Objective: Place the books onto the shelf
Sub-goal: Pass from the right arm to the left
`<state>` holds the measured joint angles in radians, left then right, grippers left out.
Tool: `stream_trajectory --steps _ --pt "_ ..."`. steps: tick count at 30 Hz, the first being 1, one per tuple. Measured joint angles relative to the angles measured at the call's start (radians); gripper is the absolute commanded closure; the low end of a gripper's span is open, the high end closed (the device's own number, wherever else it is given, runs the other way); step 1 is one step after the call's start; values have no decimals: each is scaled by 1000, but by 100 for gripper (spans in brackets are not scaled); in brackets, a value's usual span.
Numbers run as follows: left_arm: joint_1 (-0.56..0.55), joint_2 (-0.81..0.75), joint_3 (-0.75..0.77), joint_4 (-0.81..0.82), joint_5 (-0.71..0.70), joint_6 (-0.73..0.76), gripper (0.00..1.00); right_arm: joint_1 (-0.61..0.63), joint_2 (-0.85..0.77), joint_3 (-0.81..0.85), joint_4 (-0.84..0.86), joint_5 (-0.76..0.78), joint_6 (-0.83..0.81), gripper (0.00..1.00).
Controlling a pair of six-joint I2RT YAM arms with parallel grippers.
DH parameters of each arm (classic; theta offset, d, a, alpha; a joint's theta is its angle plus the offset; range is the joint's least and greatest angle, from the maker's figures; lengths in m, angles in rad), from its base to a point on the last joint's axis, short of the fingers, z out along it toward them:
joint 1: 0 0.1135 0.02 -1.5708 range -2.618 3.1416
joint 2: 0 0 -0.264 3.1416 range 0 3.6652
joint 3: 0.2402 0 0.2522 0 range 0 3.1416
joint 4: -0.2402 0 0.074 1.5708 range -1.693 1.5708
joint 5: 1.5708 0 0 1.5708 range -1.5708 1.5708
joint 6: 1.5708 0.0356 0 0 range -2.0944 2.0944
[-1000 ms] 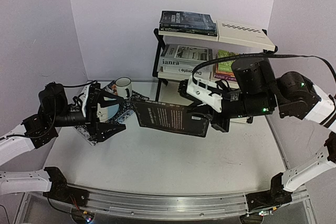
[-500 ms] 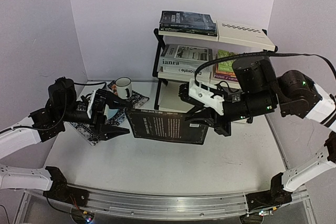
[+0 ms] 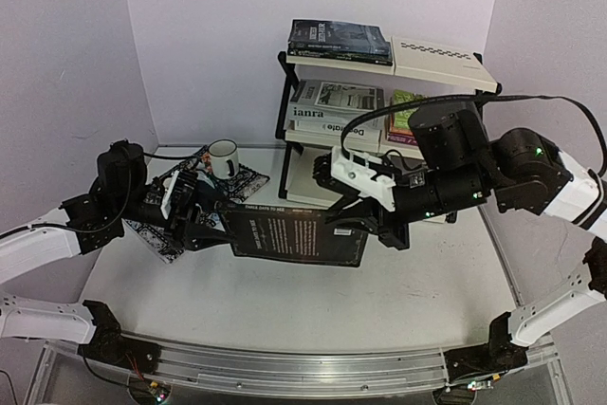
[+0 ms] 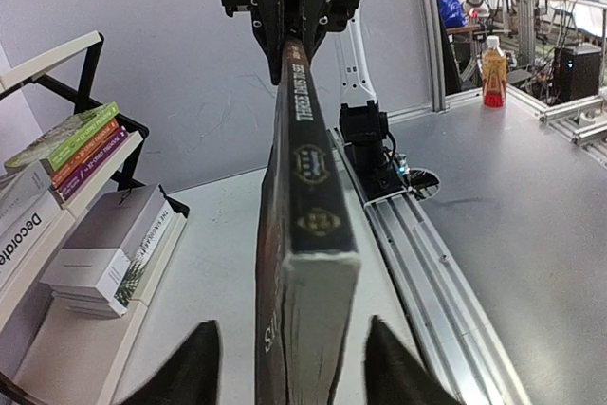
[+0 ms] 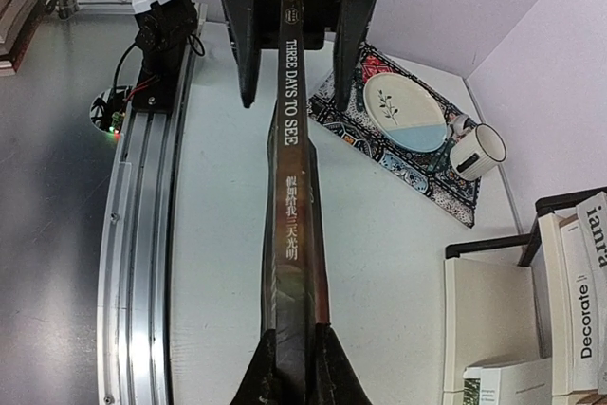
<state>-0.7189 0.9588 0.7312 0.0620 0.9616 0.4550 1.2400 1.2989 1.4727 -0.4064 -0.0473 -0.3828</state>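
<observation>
Check the left gripper: its jaws straddle the left end of the dark book, partly spread, with a gap on each side; the book hangs lengthwise between both grippers over the table, in front of the shelf; the right gripper is clamped on its right end; stacked books lie on the shelf's upper tiers.

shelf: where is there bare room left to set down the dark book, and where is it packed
Top tier: a white box right of the dark novels. Bottom tier: bare at its left end, beside the palm-leaf book. Middle tier is crowded; the ianra stack and the green-topped stack nearly fill it.
</observation>
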Motion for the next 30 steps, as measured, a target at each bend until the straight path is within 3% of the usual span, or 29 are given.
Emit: stream_trajectory --steps 1,2,4,5,6,8,12,20,30 --pt "0 3 0 0 -6 -1 100 0 2 0 4 -1 2 95" --pt "0 6 0 0 -20 2 100 0 3 0 7 -1 3 84" --pt "0 8 1 1 -48 11 100 -1 4 0 9 3 7 54" --pt "0 8 2 3 -66 17 100 -2 5 0 12 5 14 44" --pt "0 6 3 -1 -90 24 100 -3 4 0 24 6 10 37" --pt "0 6 3 -21 -142 44 100 -2 3 -3 52 6 1 31" --pt "0 -1 3 -50 -221 89 100 0 -7 -29 62 13 -7 31" --pt "0 -3 49 -188 -277 194 100 0 67 13 -10 78 -34 42" --pt "0 13 61 -249 -282 230 100 0 207 81 -44 138 -87 62"
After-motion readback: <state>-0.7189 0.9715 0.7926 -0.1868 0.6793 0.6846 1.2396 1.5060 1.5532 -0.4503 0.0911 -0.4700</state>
